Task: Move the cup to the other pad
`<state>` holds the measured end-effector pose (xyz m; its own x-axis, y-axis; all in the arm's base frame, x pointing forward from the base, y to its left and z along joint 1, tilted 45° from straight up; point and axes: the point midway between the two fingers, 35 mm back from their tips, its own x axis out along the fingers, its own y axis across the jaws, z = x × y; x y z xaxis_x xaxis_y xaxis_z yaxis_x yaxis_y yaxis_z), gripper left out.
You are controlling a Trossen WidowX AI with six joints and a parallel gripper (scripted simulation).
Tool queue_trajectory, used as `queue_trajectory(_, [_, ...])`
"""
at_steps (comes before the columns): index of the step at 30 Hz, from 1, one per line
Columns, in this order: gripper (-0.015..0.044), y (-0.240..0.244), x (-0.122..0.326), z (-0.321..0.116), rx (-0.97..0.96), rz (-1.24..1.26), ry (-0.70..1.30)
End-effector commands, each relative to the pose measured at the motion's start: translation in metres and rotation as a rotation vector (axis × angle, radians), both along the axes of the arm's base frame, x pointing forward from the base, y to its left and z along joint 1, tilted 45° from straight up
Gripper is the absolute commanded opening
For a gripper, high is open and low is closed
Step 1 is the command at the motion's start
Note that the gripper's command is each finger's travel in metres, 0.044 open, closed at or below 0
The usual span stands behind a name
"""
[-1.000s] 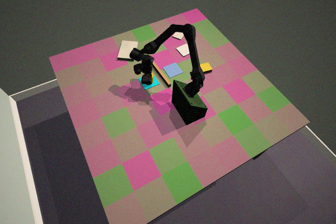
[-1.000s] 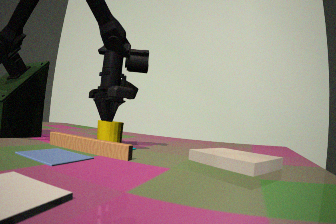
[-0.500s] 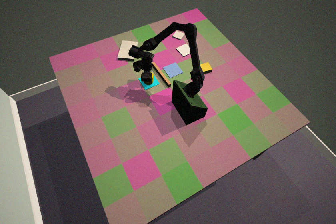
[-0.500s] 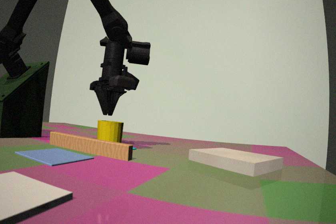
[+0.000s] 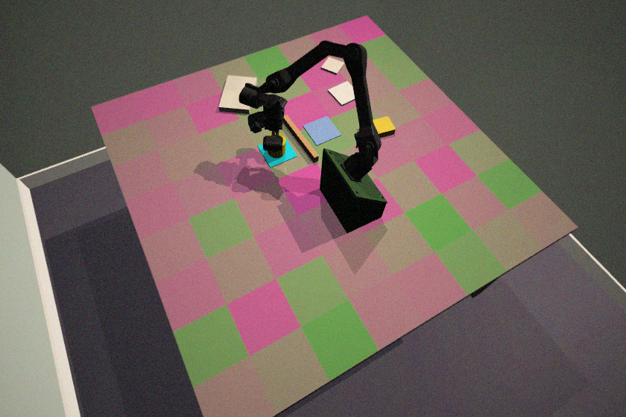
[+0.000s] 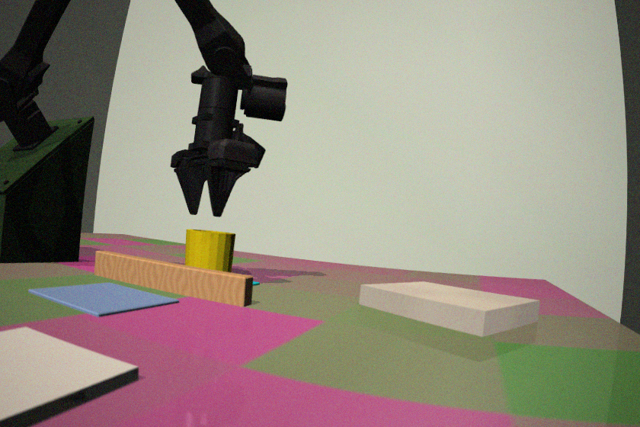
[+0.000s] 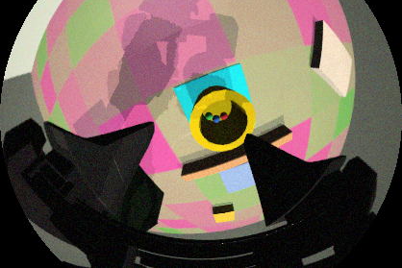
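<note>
The yellow cup (image 5: 276,153) (image 6: 206,248) (image 7: 196,127) stands upright on the cyan pad (image 5: 271,161) (image 6: 255,283) (image 7: 240,79). In the wrist view a green marble (image 7: 209,116), a blue marble (image 7: 216,119) and a red marble (image 7: 224,116) lie inside it. My gripper (image 6: 206,214) (image 7: 200,133) is open and empty, with its fingertips a little above the cup's rim and clear of it. The blue pad (image 5: 322,129) (image 6: 103,299) (image 7: 237,179) lies bare on the other side of the wooden bar.
The low wooden bar (image 5: 300,138) (image 6: 170,276) (image 7: 216,160) runs between the pads. A thick white block (image 5: 236,93) (image 6: 449,303) (image 7: 337,62) lies off to one side. Two flat white pieces lie beyond the blue pad. A yellow block (image 5: 384,125) (image 7: 224,216) lies near the arm's base.
</note>
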<state>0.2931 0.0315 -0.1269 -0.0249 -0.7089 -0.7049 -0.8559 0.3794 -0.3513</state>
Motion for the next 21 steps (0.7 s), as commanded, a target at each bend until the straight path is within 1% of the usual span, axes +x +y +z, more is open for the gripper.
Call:
queue_trajectory(1, [0.0440, 0.013, 0.002, 0.011, 0.010, -0.004, -0.008])
queue_trajectory(9, [0.0440, 0.041, 0.003, 0.040, 0.014, -0.010, -0.009])
queue_trajectory(21, [0.0440, 0.040, 0.006, 0.037, 0.012, 0.002, -0.012])
